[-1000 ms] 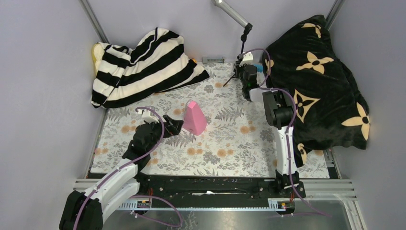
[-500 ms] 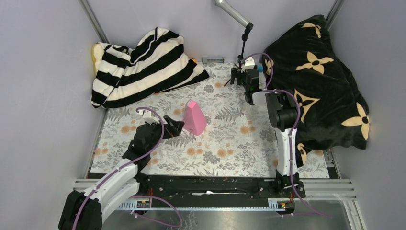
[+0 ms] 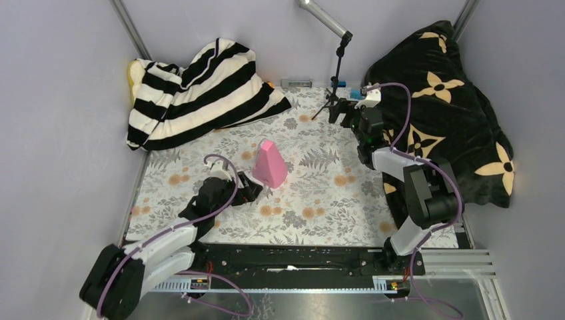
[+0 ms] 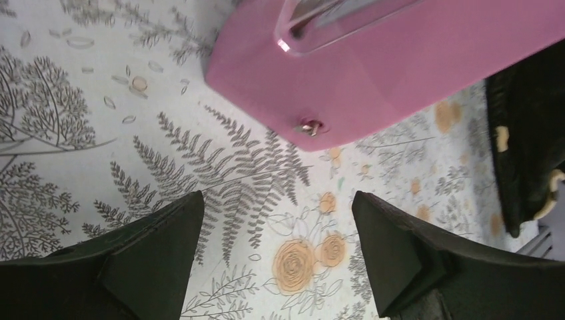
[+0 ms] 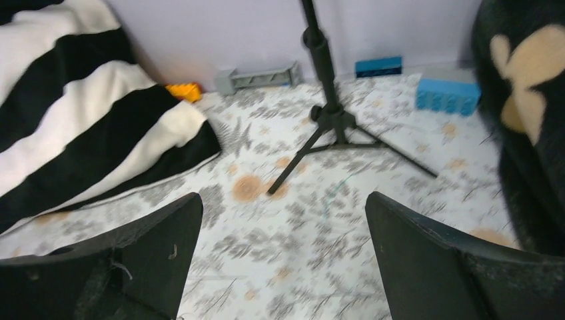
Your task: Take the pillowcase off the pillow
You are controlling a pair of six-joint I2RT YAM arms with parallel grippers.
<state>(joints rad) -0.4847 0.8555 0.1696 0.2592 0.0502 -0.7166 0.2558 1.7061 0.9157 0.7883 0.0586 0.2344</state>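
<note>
Slumping soft striped pillowcase over puffy yellow-edged pillow

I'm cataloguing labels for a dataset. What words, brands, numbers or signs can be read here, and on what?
None can be read.
The black blanket carries only tan flower motifs, no letters.
The pink wedge-shaped object and the blue blocks show no legible print.

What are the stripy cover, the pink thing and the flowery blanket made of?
The stripy pillowcase looks like soft matte fabric, maybe fleece: it slumps in folds. The pink thing looks like hard glossy plastic: smooth, with glints. The flowery blanket looks plush, perhaps velvet: faint sheen.
</note>
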